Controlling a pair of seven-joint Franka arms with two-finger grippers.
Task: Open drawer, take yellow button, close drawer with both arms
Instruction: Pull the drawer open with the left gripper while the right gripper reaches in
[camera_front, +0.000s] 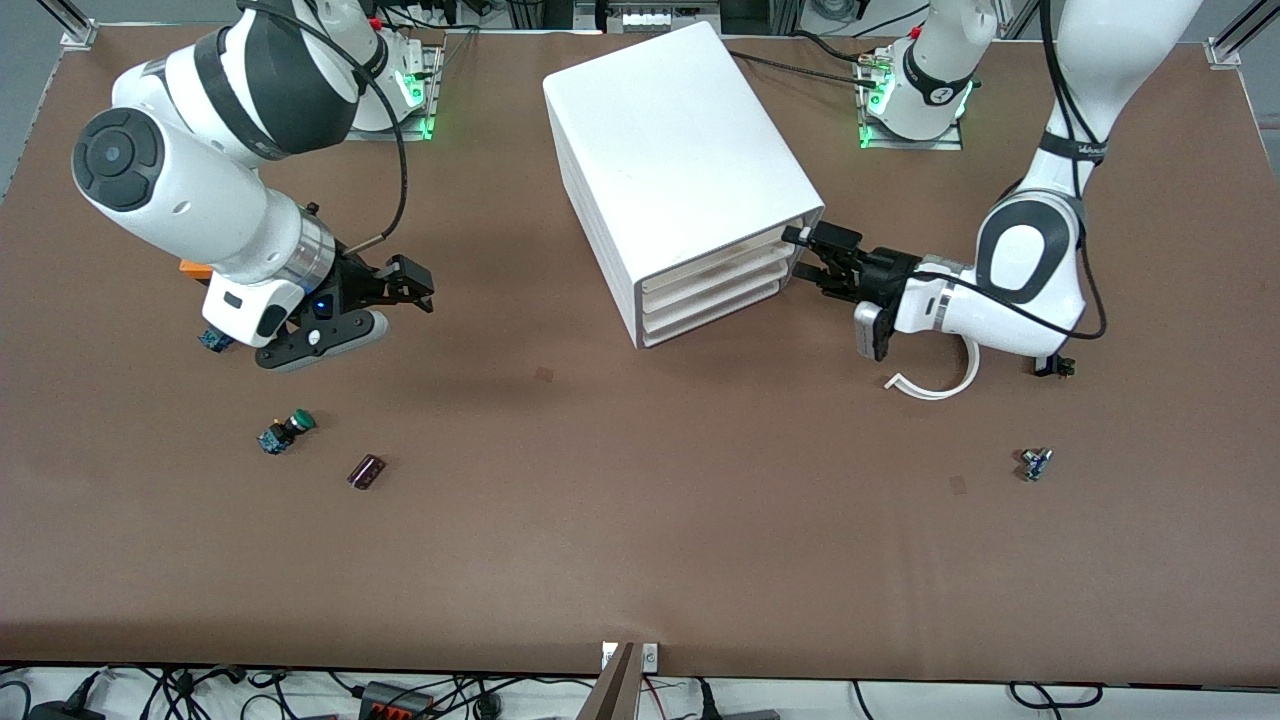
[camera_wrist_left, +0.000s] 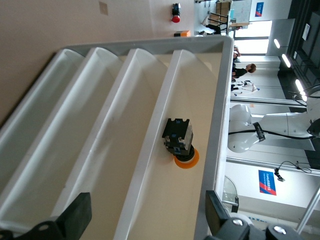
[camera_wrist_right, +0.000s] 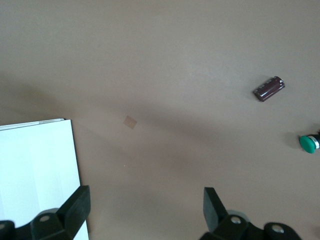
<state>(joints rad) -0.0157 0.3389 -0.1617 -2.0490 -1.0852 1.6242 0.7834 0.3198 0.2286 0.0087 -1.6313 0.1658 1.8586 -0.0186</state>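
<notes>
Button (camera_wrist_left: 179, 141) inside drawer (camera_wrist_left: 200, 100), before left gripper (camera_wrist_left: 145, 215)

Brown tabletop (camera_front: 640, 560), bright windowed hall

Front camera high up, across table (camera_front: 640, 560) from arm bases, looking down on whole top, edge to edge

Left wrist camera very close to cabinet (camera_front: 680, 170) front, looking straight into stacked drawers; yellow-capped button (camera_wrist_left: 180, 142) inside

Right wrist camera hangs above table toward right arm's end, facing down at bare surface

Shared with front view: cabinet corner (camera_wrist_right: 37, 170), green button (camera_wrist_right: 310, 143), dark capacitor (camera_wrist_right: 269, 88)
</notes>
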